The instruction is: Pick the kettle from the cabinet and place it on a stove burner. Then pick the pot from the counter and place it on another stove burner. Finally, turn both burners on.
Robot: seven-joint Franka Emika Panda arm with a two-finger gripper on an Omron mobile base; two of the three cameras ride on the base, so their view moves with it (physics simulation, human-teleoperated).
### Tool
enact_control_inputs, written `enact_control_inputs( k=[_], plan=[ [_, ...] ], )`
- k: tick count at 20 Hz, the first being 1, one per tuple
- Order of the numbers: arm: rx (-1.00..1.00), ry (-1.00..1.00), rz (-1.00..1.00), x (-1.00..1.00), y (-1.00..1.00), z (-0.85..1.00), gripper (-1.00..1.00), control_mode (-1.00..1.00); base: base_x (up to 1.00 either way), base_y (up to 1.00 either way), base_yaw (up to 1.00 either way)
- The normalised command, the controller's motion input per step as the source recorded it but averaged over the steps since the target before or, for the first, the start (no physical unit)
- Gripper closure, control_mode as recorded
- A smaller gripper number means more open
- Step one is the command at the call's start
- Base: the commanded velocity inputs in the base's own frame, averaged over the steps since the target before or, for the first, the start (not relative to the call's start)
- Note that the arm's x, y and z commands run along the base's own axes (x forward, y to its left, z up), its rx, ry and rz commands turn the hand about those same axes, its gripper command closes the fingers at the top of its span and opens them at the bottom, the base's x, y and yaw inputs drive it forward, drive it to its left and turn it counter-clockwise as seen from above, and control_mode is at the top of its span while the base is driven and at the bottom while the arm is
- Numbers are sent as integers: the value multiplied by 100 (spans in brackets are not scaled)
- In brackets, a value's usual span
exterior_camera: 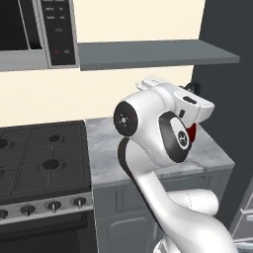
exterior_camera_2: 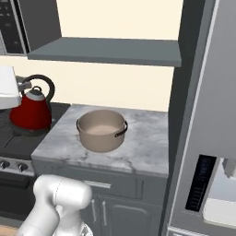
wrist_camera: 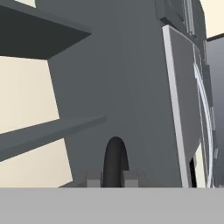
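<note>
My gripper is shut on the black loop handle of the red kettle. The handle rises between the two fingertips in the hand view. Seen from the right base view, the kettle hangs upright at the left, below the white hand. In the left base view only a red sliver of the kettle and part of its handle show behind the arm. The beige pot stands on the marble counter. The grey cabinet shelf is bare. The black stove burners lie at the left.
A microwave hangs at the upper left. Silver knobs line the stove's front. A tall dark panel and a fridge stand right of the counter. My own arm hides much of the counter in the left base view.
</note>
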Motion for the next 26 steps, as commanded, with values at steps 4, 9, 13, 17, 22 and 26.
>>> enact_control_inputs(
  k=[4,9,13,17,22,26],
  plan=[
    [0,0,0,0,0,0,100,100,-21,49,-2],
    [0,0,0,0,0,0,100,100,-18,50,-2],
    [0,0,0,0,0,0,100,100,-15,51,-3],
    [0,0,0,0,0,0,100,100,-10,54,-3],
    [0,0,0,0,0,0,100,100,-2,58,-3],
    [0,0,0,0,0,0,100,100,0,61,-4]
  ],
)
